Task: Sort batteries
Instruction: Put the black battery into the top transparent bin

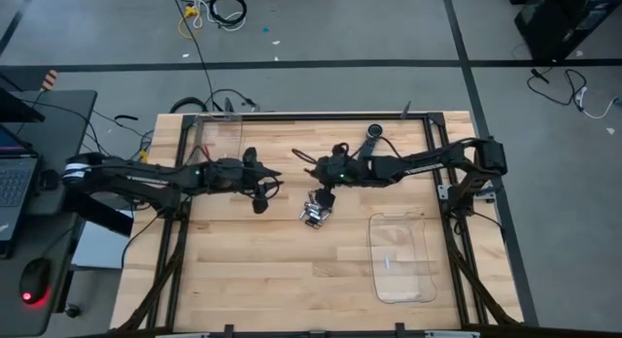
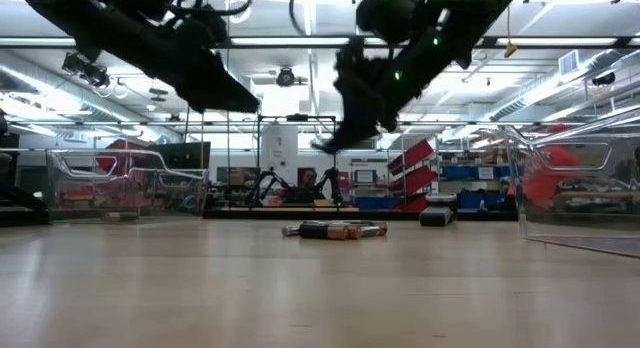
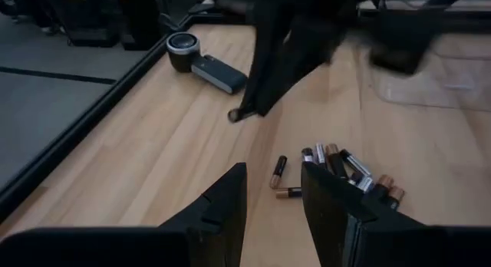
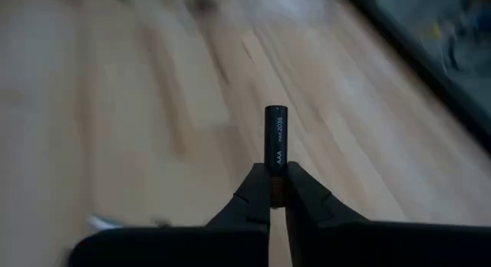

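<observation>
A heap of small black-and-copper batteries (image 1: 313, 215) lies on the wooden table near its middle; it also shows in the low view (image 2: 335, 229) and the left wrist view (image 3: 341, 171), where two batteries lie apart beside the heap. My right gripper (image 1: 327, 194) hangs above the heap's far side, shut on one black AAA battery (image 4: 275, 136). My left gripper (image 1: 260, 196) hovers to the left of the heap, open (image 3: 274, 182), touching nothing. My right gripper (image 4: 278, 176) pinches the AAA battery by one end (image 4: 275, 170), between its two fingertips. The fingers lie along the battery, whose black length sticks straight out beyond them. The battery is lifted clear of the table, as the low view shows the gripper (image 2: 330, 140) well above the board.
A clear plastic tray (image 1: 401, 257) sits on the table's right near part. A second clear container (image 1: 216, 134) stands at the far left corner. A long black remote-like device (image 1: 372, 136) lies near the far edge. Bare wood spreads across the near half.
</observation>
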